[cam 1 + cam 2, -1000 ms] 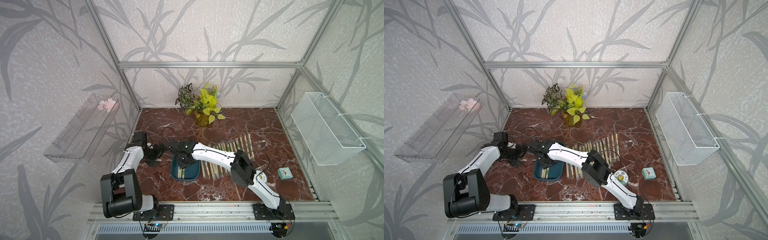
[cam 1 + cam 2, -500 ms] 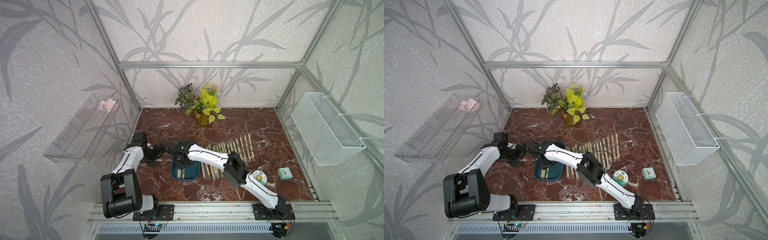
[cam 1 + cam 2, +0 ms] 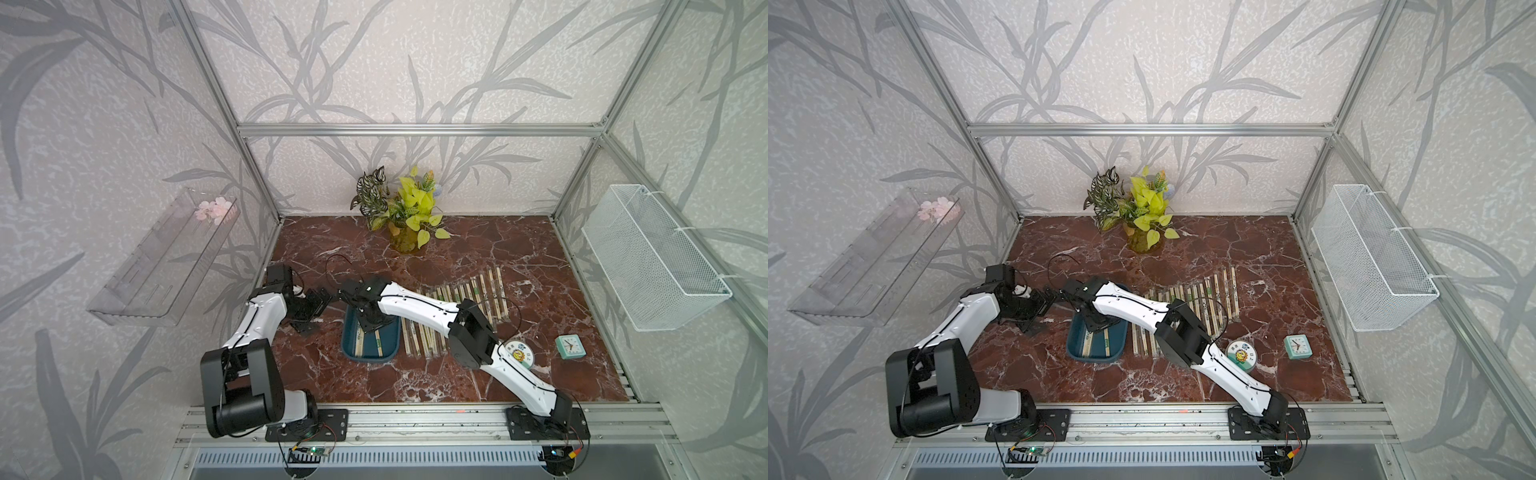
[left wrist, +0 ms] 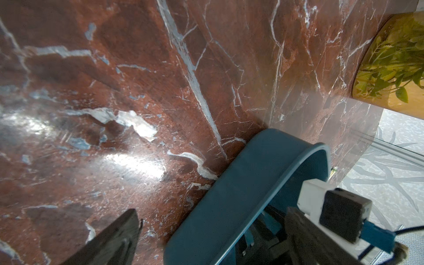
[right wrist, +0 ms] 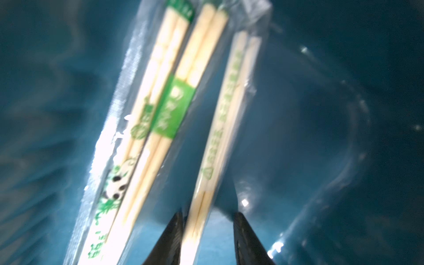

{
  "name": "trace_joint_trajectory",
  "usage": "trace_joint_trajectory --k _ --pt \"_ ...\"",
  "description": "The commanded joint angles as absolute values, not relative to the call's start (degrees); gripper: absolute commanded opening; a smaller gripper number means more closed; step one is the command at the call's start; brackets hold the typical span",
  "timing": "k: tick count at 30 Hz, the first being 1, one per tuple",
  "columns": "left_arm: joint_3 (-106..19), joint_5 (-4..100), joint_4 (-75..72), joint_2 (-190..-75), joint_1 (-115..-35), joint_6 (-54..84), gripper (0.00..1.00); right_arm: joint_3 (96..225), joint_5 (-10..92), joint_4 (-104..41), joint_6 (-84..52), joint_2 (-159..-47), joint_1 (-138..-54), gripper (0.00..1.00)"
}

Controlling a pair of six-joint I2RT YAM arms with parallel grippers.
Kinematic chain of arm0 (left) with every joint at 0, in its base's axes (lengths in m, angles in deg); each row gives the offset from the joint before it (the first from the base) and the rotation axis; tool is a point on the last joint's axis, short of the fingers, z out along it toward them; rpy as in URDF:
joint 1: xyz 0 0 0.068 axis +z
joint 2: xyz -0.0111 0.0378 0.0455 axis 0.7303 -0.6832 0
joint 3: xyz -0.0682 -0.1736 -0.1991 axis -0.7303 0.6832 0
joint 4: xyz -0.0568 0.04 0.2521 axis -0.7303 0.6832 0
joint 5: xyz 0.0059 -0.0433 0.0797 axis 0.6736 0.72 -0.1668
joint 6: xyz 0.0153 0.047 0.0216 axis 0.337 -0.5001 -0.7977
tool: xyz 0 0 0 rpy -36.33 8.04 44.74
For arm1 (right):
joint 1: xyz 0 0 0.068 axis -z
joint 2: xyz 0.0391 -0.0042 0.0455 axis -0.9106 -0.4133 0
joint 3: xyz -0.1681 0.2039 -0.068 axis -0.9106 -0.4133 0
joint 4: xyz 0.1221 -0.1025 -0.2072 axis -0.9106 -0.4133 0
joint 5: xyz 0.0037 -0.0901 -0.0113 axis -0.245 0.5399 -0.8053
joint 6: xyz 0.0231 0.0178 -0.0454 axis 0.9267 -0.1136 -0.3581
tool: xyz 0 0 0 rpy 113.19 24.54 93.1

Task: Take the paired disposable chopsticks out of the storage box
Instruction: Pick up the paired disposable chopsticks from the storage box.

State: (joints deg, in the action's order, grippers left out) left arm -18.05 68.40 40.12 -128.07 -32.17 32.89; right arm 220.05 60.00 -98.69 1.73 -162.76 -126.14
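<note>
The storage box (image 3: pixel 348 349) (image 3: pixel 1074 348), a shallow teal tray, sits on the marble left of centre. Three paired disposable chopsticks in clear sleeves lie inside it. My right gripper (image 5: pixel 207 220) (image 3: pixel 369 323) reaches down into the box, open. One pair (image 5: pixel 220 137) runs between its fingers, against one finger and apart from the other. Two more pairs (image 5: pixel 160 103) lie beside it. My left gripper (image 4: pixel 210 241) (image 3: pixel 316 307) is open at the box's far left corner, with nothing between its fingers.
A row of several sleeved chopstick pairs (image 3: pixel 453 307) lies on the marble right of the box. A round tin (image 3: pixel 518 355) and a small green clock (image 3: pixel 570 346) stand near the front right. A potted plant (image 3: pixel 409 216) is at the back. A wire basket (image 3: pixel 648 257) and a clear shelf (image 3: pixel 162 257) hang on the side walls.
My right arm has lowered slightly into the box, and its jaws have narrowed a little around the chopstick pair. The left arm has not moved.
</note>
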Motion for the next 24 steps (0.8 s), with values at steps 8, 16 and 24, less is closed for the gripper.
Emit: trace_joint_trajectory --k 8,16,24 --pt "-17.09 68.78 41.18 -126.76 -31.79 31.67 1.00 223.40 55.84 -100.65 2.48 -167.39 -125.17 0.35" --pt "-17.38 68.95 41.01 -127.16 -31.77 31.53 1.00 223.86 54.15 -100.01 2.59 -166.53 -125.09 0.13" --pt "-18.01 70.46 40.66 -127.64 -31.76 31.36 1.00 223.47 54.12 -99.59 2.74 -162.05 -124.61 0.06"
